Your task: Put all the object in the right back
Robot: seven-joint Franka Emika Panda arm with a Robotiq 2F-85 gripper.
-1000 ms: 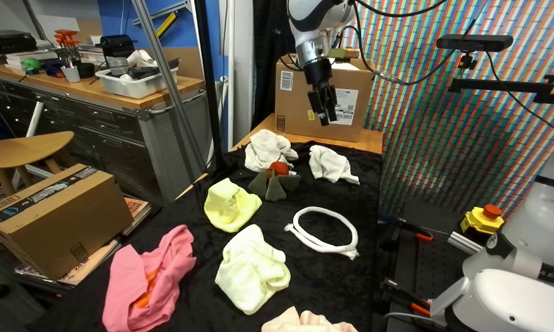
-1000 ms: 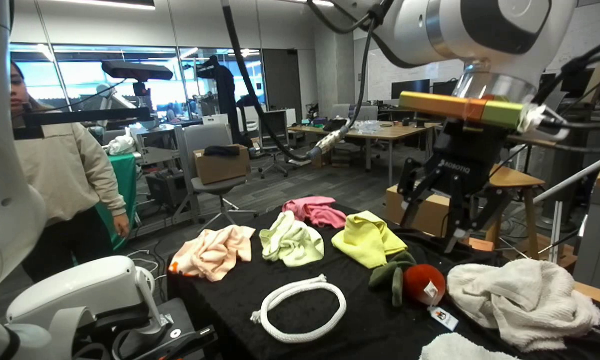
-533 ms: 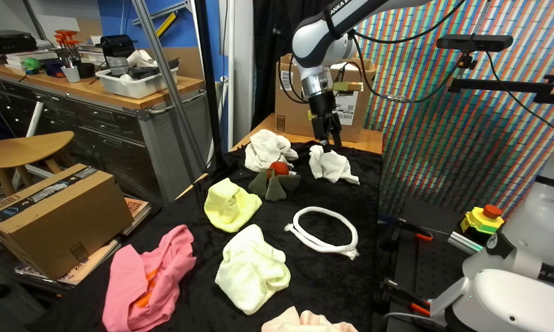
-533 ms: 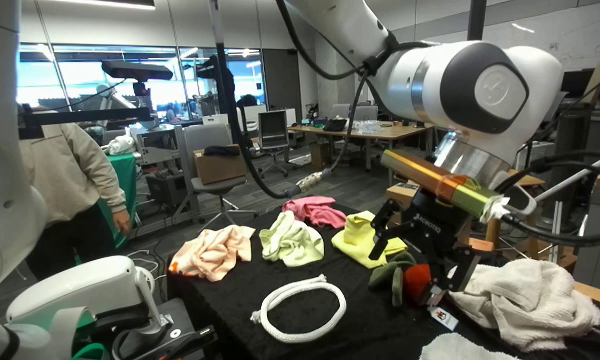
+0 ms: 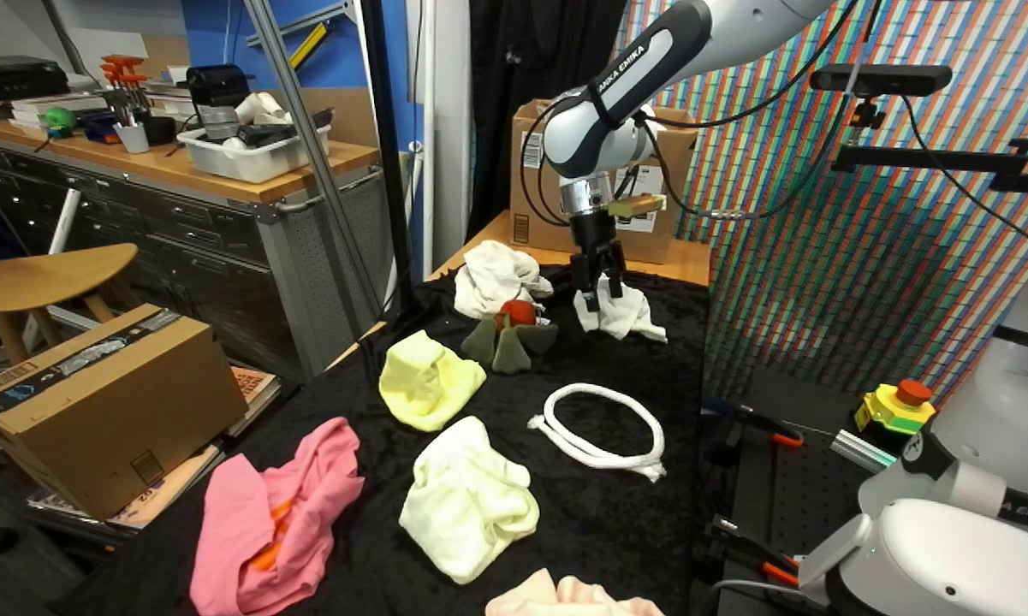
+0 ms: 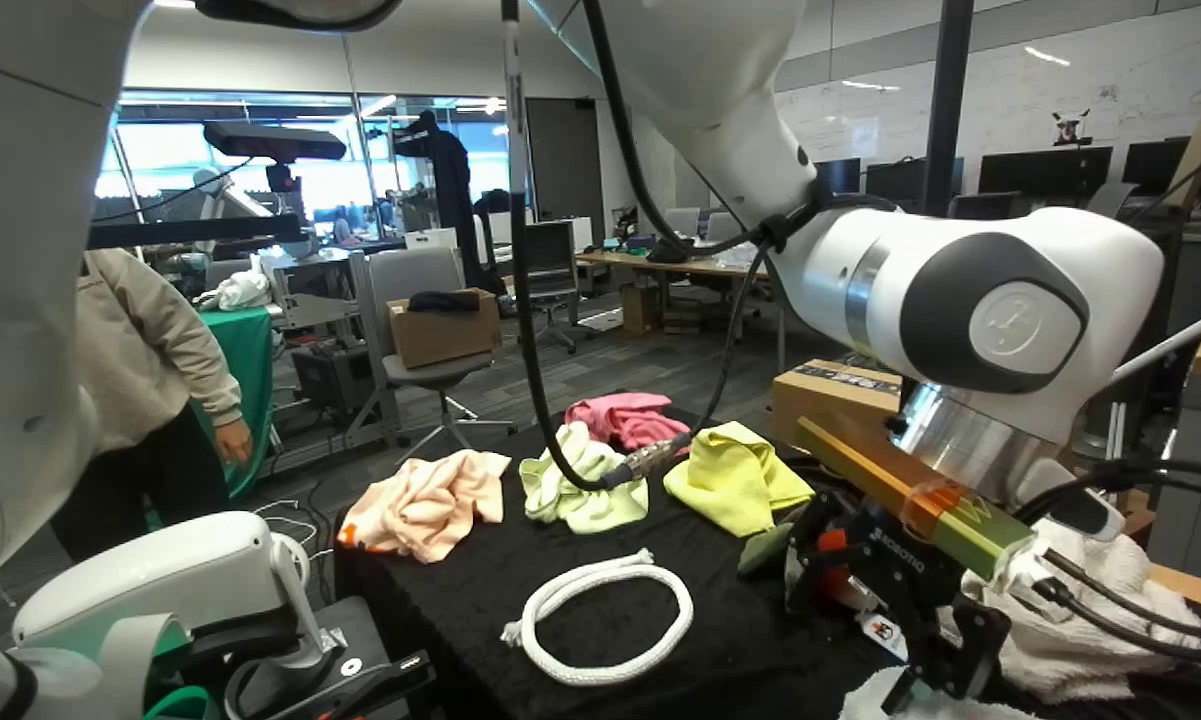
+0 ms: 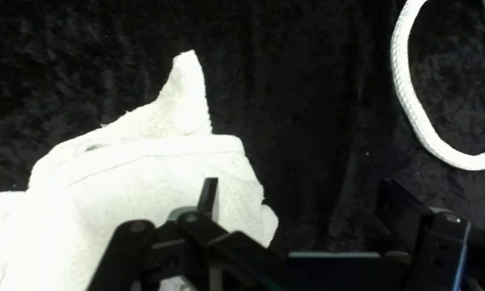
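My gripper (image 7: 297, 184) stands open, low at the edge of a small white cloth (image 7: 145, 178). In the wrist view its left finger overlaps the cloth, the right one is over black fabric, and nothing sits between them. Close to the gripper (image 6: 850, 650) lies the red-green toy (image 6: 765, 548), partly hidden by it in that exterior view. A bigger white cloth (image 5: 496, 278) is beside the toy. Farther off are a yellow cloth (image 5: 424, 381), a pale yellow cloth (image 5: 471, 505), a pink cloth (image 5: 257, 539), a peach cloth (image 6: 430, 505) and the white rope ring (image 5: 599, 390).
A large cardboard box (image 5: 548, 239) stands at the table end behind the gripper. Black fabric (image 5: 616, 522) covers the table. Another brown box (image 5: 137, 411) rests on books beside it. A person (image 6: 145, 370) stands off the table. A black cable hangs from the arm.
My gripper has come down from high above the table to the small white cloth, tilting as it moved. Its jaws have spread wider. The cloths, toy and rope ring have not moved.
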